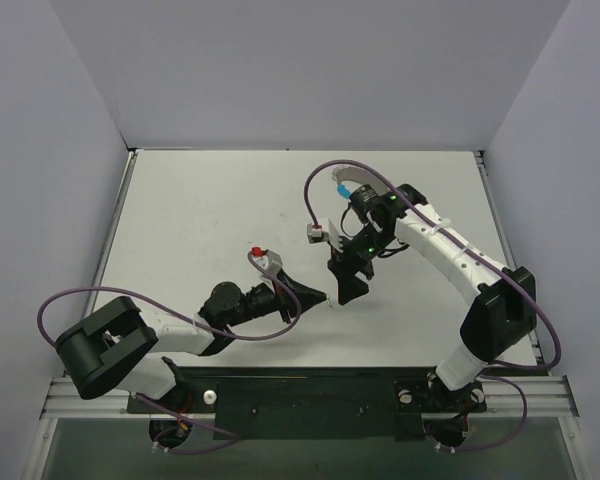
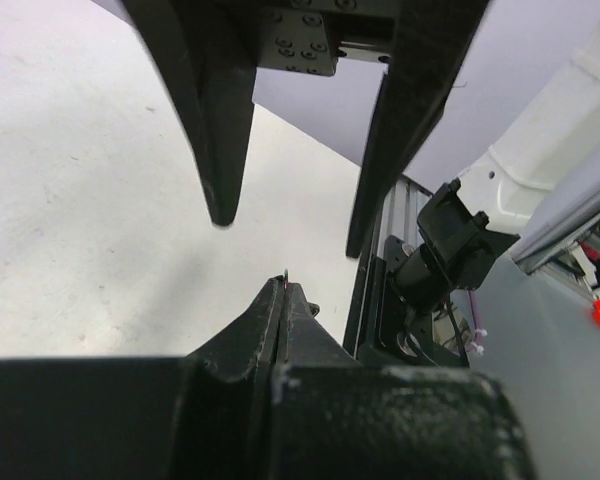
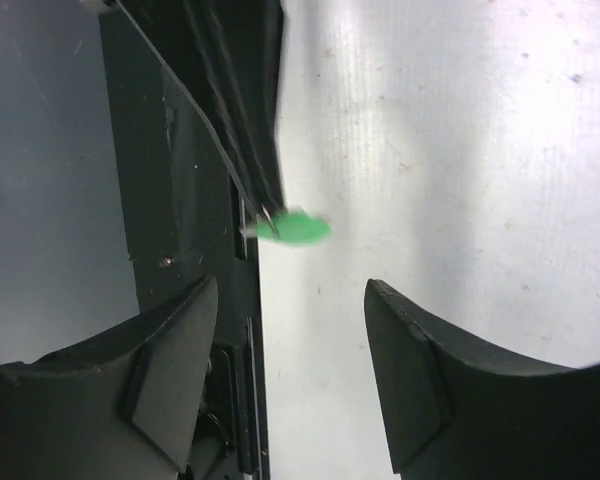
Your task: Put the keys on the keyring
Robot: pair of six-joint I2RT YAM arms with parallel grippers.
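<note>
A bright green key (image 3: pixel 298 228) hangs well above the table, pinched at the very tips of my left gripper (image 2: pixel 285 284), which is shut on it. In the left wrist view only a thin metal sliver pokes out past the tips. My right gripper (image 3: pixel 291 284) is open. Its fingers (image 2: pixel 220 190) stand either side of the key without touching it. From above, the two grippers meet tip to tip, the left (image 1: pixel 322 296) and the right (image 1: pixel 348 289). The keyring (image 1: pixel 361 178), silvery with a light-blue segment, lies at the back, partly behind the right arm.
A small red-topped piece (image 1: pixel 257 250) sits on the left wrist; it is part of the arm. The black rail (image 1: pixel 310 390) lies at the table's near edge. Grey walls enclose the white table (image 1: pixel 200 220).
</note>
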